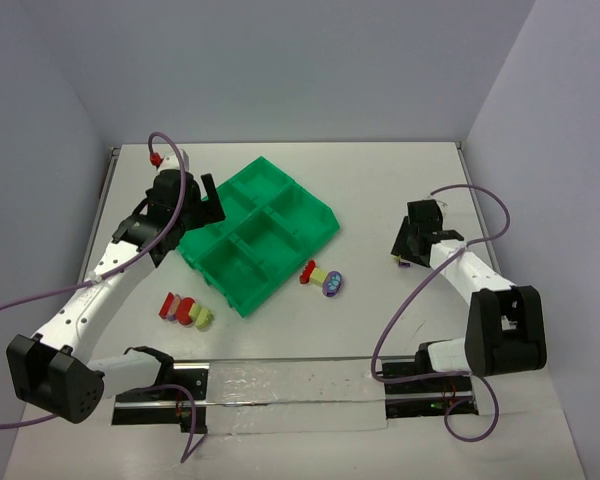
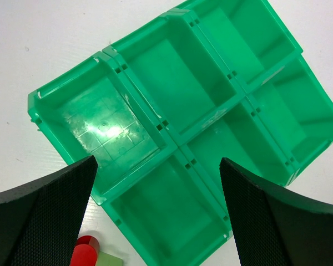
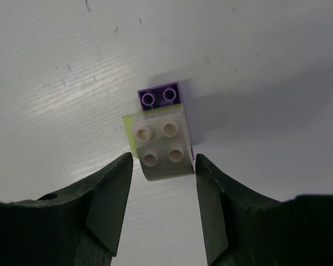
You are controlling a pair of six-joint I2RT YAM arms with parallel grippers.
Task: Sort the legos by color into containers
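The green tray of containers (image 1: 248,262) lies left of centre, and every bin I can see is empty. My left gripper (image 1: 195,205) hovers open above the tray (image 2: 172,136), with nothing between its fingers (image 2: 50,205). A small stack of legos rests on the table at the right: a white brick (image 3: 162,144) on top, a yellow-green one (image 3: 129,130) and a purple one (image 3: 160,96) under it. My right gripper (image 3: 164,158) is low over it, its jaws narrowly either side of the white brick's near end, with a thin gap on the left. In the top view this gripper (image 1: 405,258) hides most of the stack.
A row of red, yellow and yellow-green bricks (image 1: 185,311) lies in front of the tray's left corner; its yellow-green end and the red brick next to it show in the left wrist view. A red-yellow-purple row (image 1: 322,277) lies right of the tray. Purple cables loop beside both arms.
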